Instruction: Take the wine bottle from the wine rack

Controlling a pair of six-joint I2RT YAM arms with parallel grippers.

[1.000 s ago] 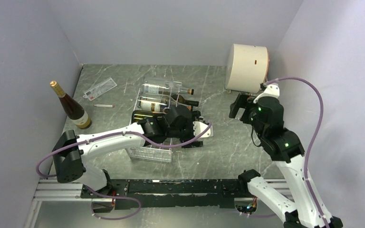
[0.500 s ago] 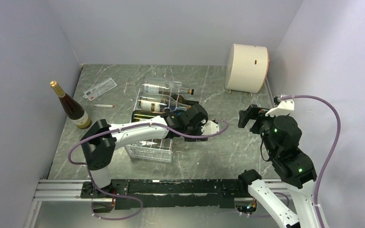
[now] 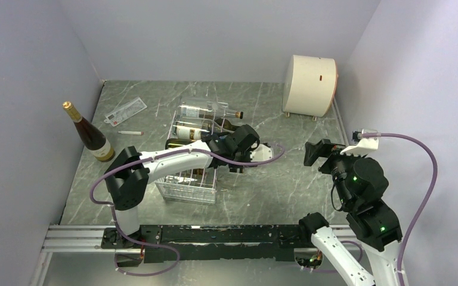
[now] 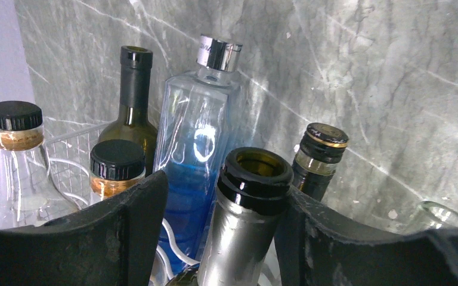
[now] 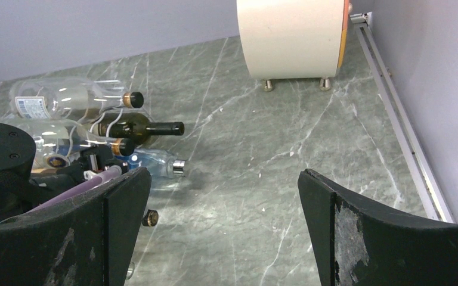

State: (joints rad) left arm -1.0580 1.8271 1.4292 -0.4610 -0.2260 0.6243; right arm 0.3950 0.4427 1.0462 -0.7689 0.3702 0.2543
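The white wire wine rack [image 3: 186,186] holds several bottles lying on their sides with necks to the right. A dark wine bottle [image 3: 179,143] lies in it; its silver-foiled neck and open dark mouth [image 4: 253,196] stand between the jaws of my left gripper [image 4: 223,196]. The right finger [image 4: 322,238] touches the bottle's lip and a gap remains at the left finger [image 4: 137,226], so the gripper is open round the neck. From above, my left gripper [image 3: 236,161] sits at the rack's right side. My right gripper [image 5: 222,179] hangs wide open and empty over bare table, far right [image 3: 315,152].
A clear blue-tinted bottle [image 4: 194,137], a dark green bottle [image 4: 134,95] and two black-capped clear bottles [image 4: 116,170] crowd behind the neck. A brown bottle [image 3: 89,138] stands at the left wall. A cream drum [image 3: 310,85] sits back right. A card [image 3: 125,111] and pen [image 3: 130,132] lie back left.
My left gripper has moved away from the rack's near end to the bottle necks, and its jaws have narrowed. The right arm has drawn back to the right and nearer.
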